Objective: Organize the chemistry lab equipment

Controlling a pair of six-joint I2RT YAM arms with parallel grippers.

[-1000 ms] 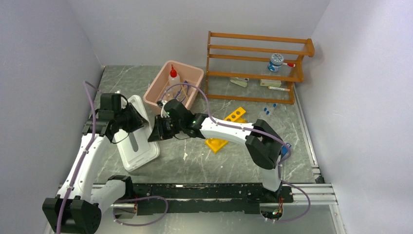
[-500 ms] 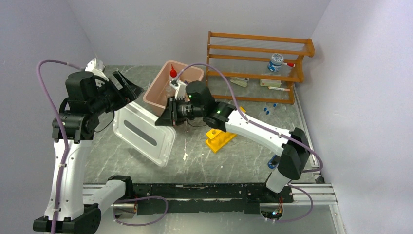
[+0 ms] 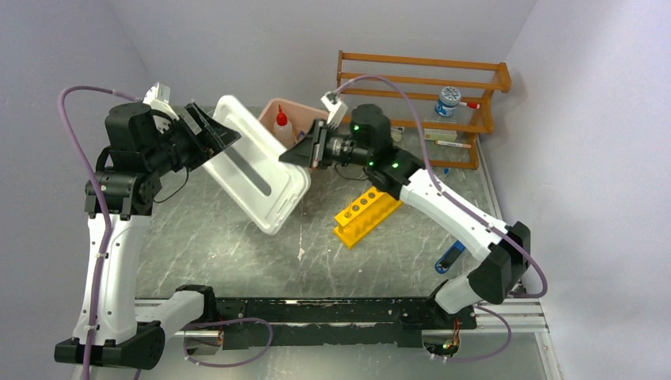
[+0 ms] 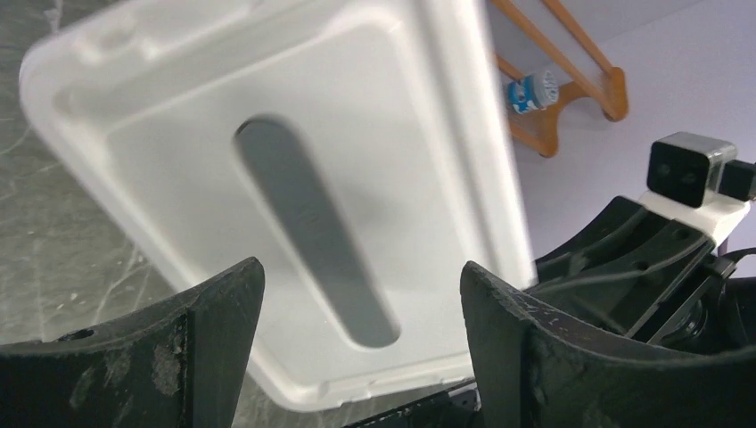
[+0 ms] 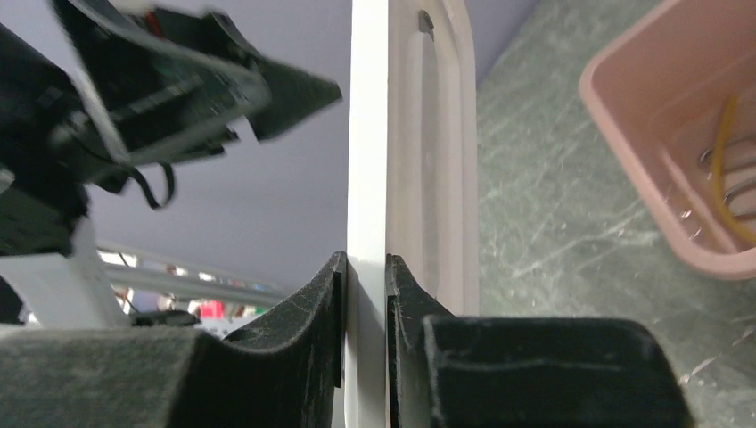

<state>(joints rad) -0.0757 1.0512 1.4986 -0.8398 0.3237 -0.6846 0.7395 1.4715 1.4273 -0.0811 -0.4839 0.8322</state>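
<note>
lid: white lid (image 3: 257,170) is up in the air and tilted, at the left rim of the pink tub (image 3: 305,107); a second ago it was already in the air, but lower, left of the tub.
right fingers: right fingers (image 3: 305,152) are pinched tight on the lid's thin edge on the tub side; they carry it alone.
left fingers: left fingers (image 3: 215,136) are spread wide at the lid's far-from-tub edge, nothing in them; they were part closed a second ago, so they have just let go.
handover: lid has passed to the right arm, which has swung up and toward the tub.
bottle: red-capped bottle (image 3: 281,123) stands inside the tub.
tubing: yellow tubing (image 5: 724,152) lies inside the tub, by some metal loops.
yellow rack: yellow rack (image 3: 365,212) on the surface in front of the tub, toward the right, not packed.
shelf rack: wooden shelf rack (image 3: 419,111) right of the tub, a few small items on it.
meaning: looks like the lid is about to go on the tub, though the yellow rack is out; closing now may be early.
risk: one-edge grip, so the lid may swing or slip.
</note>
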